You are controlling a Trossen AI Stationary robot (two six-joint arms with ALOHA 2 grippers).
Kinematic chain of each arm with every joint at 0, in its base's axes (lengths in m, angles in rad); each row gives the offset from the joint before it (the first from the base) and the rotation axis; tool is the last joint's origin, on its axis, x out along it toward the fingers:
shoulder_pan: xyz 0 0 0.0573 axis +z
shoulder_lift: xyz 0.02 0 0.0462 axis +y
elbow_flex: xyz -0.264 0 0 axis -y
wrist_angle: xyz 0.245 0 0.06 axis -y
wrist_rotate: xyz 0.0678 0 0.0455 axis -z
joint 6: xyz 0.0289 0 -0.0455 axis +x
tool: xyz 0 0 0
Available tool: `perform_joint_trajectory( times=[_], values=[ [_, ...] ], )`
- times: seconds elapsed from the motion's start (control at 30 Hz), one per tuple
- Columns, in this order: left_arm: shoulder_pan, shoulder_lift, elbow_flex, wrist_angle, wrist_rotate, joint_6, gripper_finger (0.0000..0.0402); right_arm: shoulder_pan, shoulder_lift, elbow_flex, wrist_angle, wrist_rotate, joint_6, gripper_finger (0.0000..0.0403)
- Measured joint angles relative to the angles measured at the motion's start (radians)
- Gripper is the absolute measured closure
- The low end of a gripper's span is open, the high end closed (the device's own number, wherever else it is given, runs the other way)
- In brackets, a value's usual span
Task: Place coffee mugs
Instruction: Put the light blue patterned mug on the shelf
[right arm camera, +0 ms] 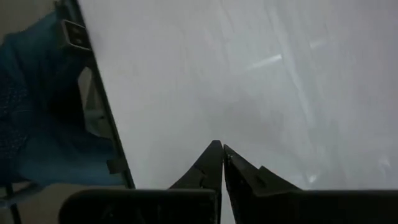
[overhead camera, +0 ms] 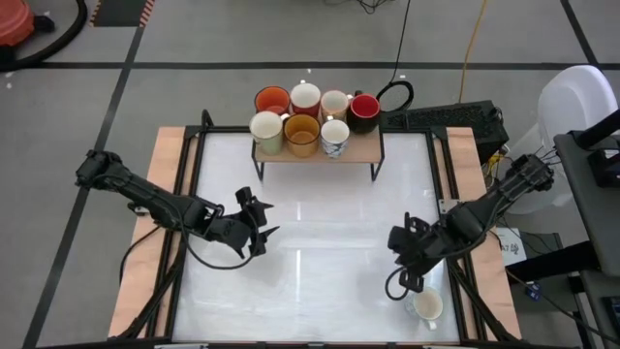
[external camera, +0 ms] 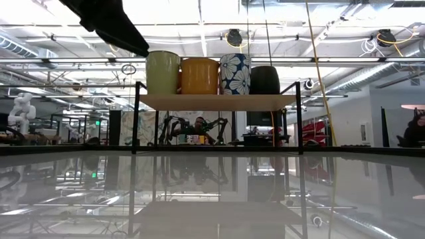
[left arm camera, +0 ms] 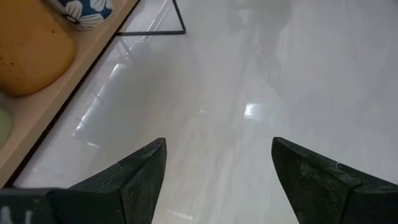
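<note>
Seven coffee mugs [overhead camera: 302, 118] are seen crowded on the raised shelf [overhead camera: 360, 148], well beyond both grippers; the back row is mostly hidden in the low view. An eighth, a cream mug [overhead camera: 425, 306], lies just in front of the right gripper [overhead camera: 398, 239], partly covered by the arm. That gripper's fingers are pressed together, empty. The left gripper [overhead camera: 260, 225] is held spread wide, nothing between its fingers [left arm camera: 134, 174].

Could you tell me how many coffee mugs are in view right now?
8. Seven stand on the wooden shelf: orange, white, cream, red, pale, amber, blue-patterned. One white mug sits near the table's front right corner.
</note>
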Motion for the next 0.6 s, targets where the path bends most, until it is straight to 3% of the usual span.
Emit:
perform_joint_trajectory(
  times=[0.2, 0.6],
  values=[
    [0.0, 0.0, 0.0, 0.0, -0.001, 0.028, 0.011, 0.032, 0.0, 0.0, -0.072, 0.0, 0.107, 0.0371],
    [-0.015, 0.0, 0.0, 0.064, -0.001, 0.045, 0.011, 0.111, 0.0, 0.0, -0.126, 0.026, 0.313, 0.0257]
  ],
)
